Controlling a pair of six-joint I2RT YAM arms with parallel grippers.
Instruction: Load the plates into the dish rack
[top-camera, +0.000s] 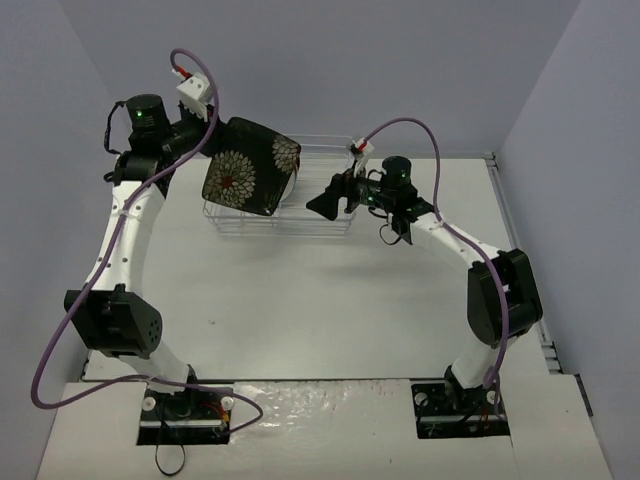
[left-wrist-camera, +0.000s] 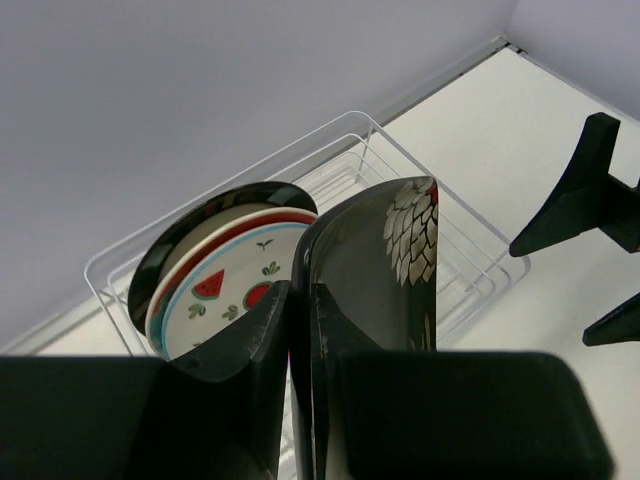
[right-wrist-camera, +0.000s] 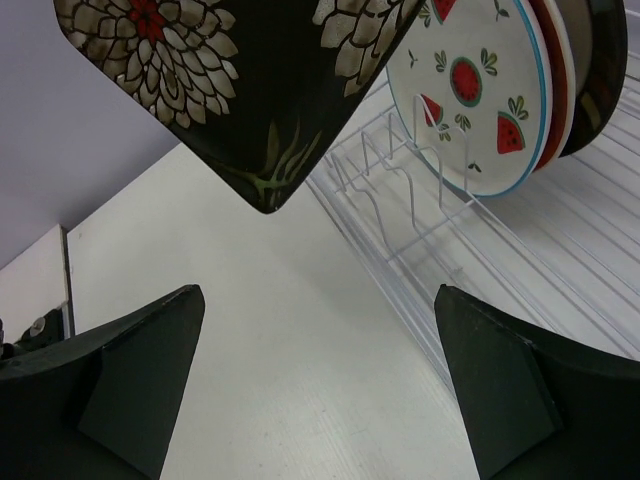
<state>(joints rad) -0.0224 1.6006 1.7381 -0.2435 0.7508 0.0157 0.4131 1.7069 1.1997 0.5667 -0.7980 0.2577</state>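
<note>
Black, floral, rounded-square, the plate (top-camera: 250, 165) hangs clenched edgewise in our left claw (left-wrist-camera: 298, 305), above the clear wire dish rack (top-camera: 322, 228); our right claw (right-wrist-camera: 318, 300) gapes empty nearby. Pinched so thinly, it could swivel into the racked round plates (right-wrist-camera: 470, 90).

Black rounded-square plate (top-camera: 248, 165) bears white chrysanthemum-like blooms with red centres and pale green stems. At its three o'clock in the right wrist view: a white plate (right-wrist-camera: 470, 90) with red watermelon slices, green sprigs and a thin teal ring, then a red-edged plate (right-wrist-camera: 556, 75) and a black-rimmed plate (right-wrist-camera: 602, 60). The wire rack (top-camera: 320, 222) and table (top-camera: 300, 300) are white.
</note>
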